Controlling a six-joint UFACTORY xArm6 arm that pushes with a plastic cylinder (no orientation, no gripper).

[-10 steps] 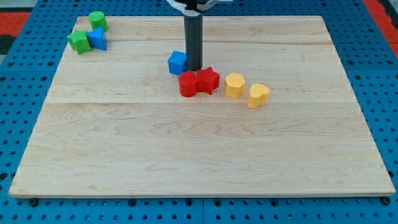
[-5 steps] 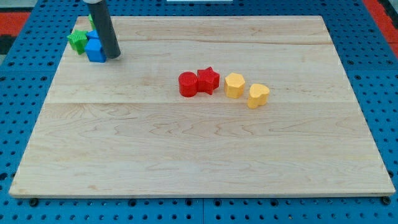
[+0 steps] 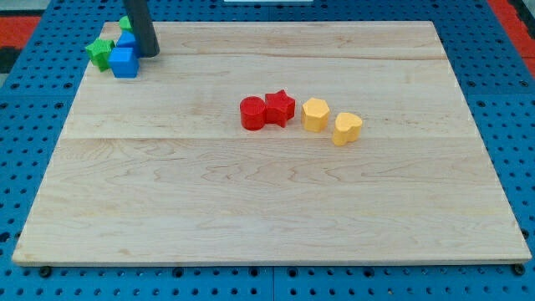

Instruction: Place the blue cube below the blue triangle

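The blue cube sits at the board's top left corner. The blue triangle lies just above it, touching it and partly hidden by my rod. My tip rests just right of the blue cube's upper edge, next to the triangle. A green star-like block touches the cube's left side. A second green block is mostly hidden behind the rod.
A red cylinder and a red star touch each other at the board's middle. Two yellow blocks lie to their right. The wooden board sits on a blue pegboard.
The blue cube was pushed from the middle to the top left corner, beneath the blue triangle. My tip has since moved a little toward the board's top edge, and the cube and green star shifted slightly left.
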